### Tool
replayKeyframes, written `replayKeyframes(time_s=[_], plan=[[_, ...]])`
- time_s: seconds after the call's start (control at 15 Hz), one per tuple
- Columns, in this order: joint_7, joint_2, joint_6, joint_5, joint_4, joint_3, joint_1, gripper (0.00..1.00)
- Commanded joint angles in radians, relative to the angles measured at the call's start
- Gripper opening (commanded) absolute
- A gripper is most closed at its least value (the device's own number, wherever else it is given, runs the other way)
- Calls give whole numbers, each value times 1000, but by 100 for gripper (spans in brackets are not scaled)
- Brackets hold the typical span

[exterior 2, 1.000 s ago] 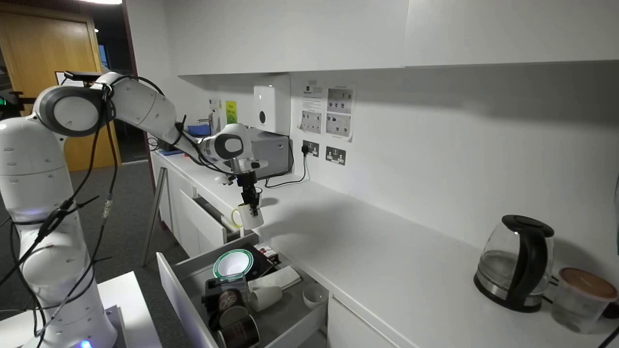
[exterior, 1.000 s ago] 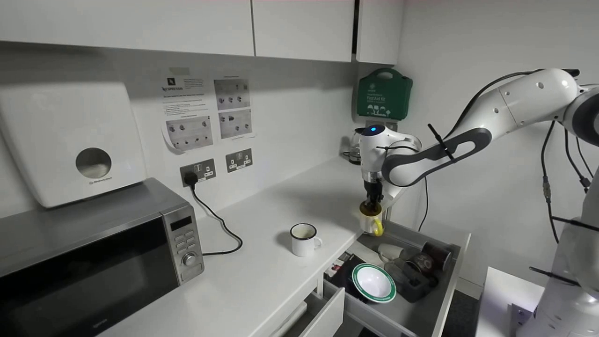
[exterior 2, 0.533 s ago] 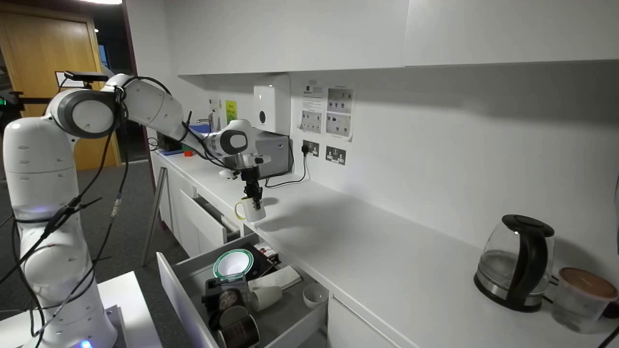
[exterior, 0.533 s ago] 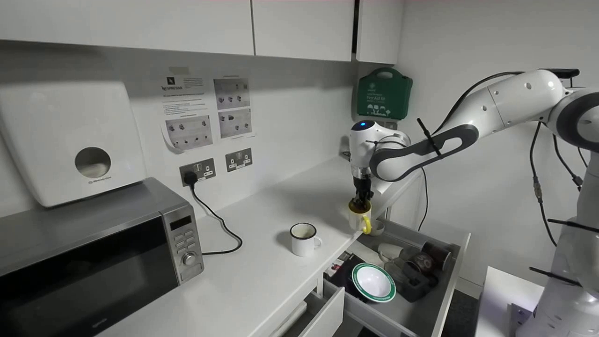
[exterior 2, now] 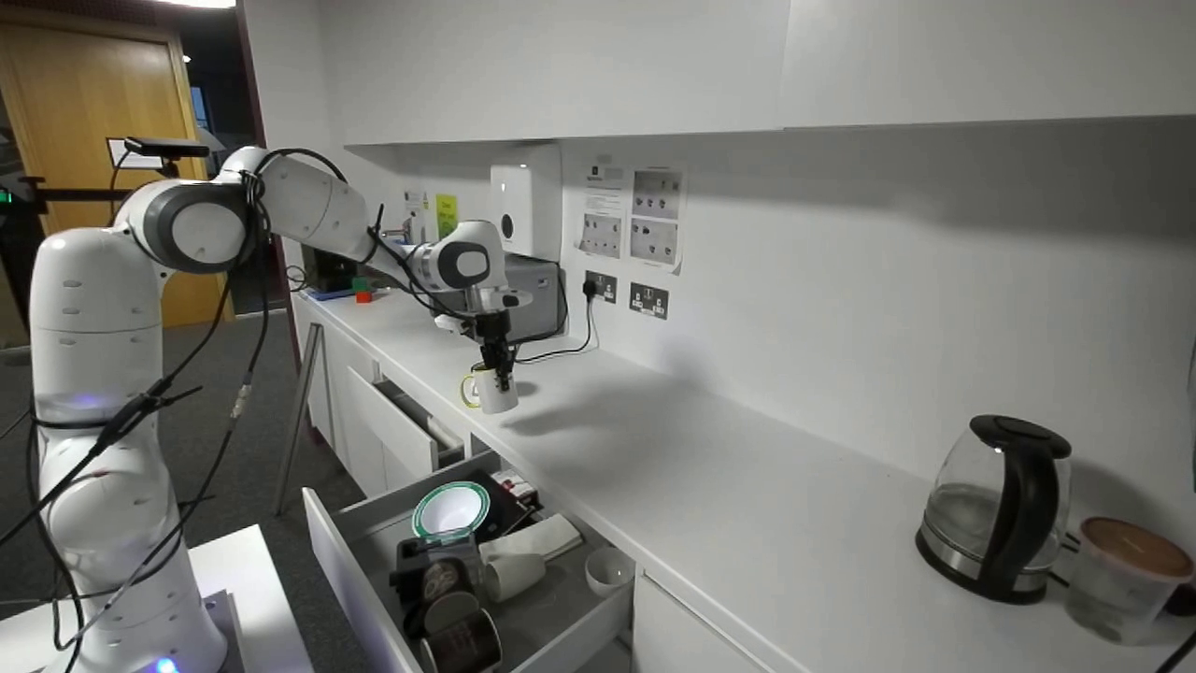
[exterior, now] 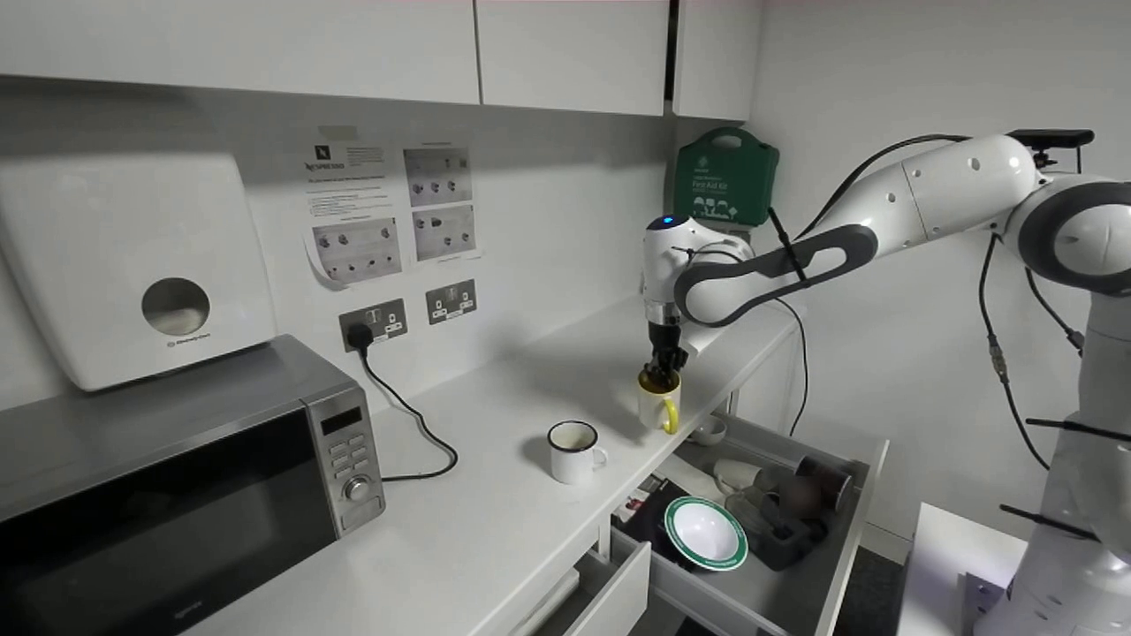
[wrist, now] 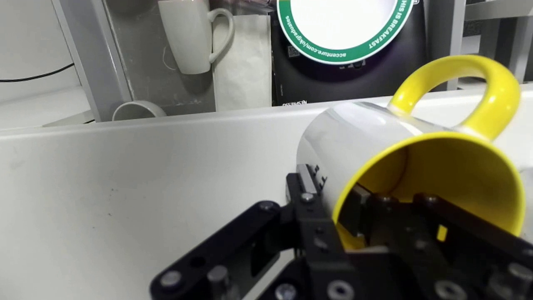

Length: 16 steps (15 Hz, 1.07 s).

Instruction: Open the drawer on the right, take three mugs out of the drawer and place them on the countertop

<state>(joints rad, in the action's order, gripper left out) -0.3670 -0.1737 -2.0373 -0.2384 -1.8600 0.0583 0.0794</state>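
Microwave [exterior: 177, 495] filled the left of the frame in an exterior view, well apart from the work and no worry to us. At lower centre the white mug [exterior: 570, 464] stood upright on the countertop [exterior: 442, 539] with its handle turned right; we judged that a load lowered too far left could clip that handle and shove the mug along. Right of centre was the yellow-handled mug [exterior: 652, 411], slightly tilted, its wall pinched from inside and out by the gripper [wrist: 332, 193]. We could not tell whether its base touched the surface. A grip on one side of the rim gave it, we thought, room to pivot, so landing on one edge of its base might leave it rocking when let go. The countertop's front edge lay near as well: released there, it could topple into the open drawer [exterior: 795, 596] at lower right, strike the green-rimmed dish [exterior: 706, 533] or crack the pale mug [exterior: 735, 474] lying on its side within, which we guessed might be wanted next.
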Motion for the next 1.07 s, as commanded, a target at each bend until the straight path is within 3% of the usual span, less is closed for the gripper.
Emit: replayKeyframes(time_s=[0.0,0.33,0.4,0.47,1.0], plan=[[58,-45,89,62,115,-6,3,3],[132,-88,140,130,190,-7,-6,3],[82,-66,88,97,126,-13,8,3],[86,-73,89,99,131,-14,8,12],[85,-83,89,99,128,-15,10,12]])
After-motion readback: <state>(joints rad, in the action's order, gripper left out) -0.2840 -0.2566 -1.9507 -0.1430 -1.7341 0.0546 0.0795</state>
